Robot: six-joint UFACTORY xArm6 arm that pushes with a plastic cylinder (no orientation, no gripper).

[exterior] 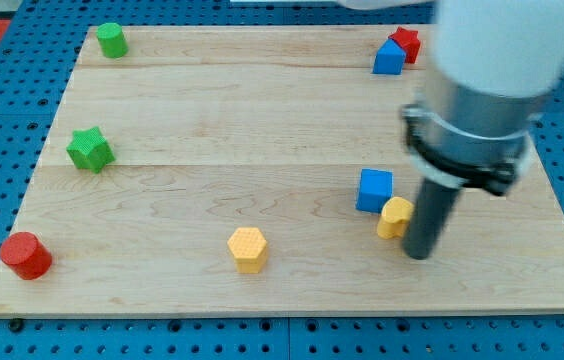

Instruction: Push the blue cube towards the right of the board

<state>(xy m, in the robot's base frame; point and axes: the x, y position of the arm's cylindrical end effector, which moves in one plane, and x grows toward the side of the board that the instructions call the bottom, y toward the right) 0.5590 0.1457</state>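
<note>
The blue cube (374, 190) sits right of the board's middle. A small yellow block (395, 217) touches its lower right corner. My tip (418, 254) rests on the board just right of and below the yellow block, so the yellow block lies between my tip and the blue cube. The rod rises to the large white and grey arm at the view's top right.
A second blue block (388, 58) and a red block (405, 42) sit together near the top edge. A yellow hexagon (248, 249) is at the bottom middle, a red cylinder (26, 255) bottom left, a green star (90, 150) at left, a green cylinder (112, 40) top left.
</note>
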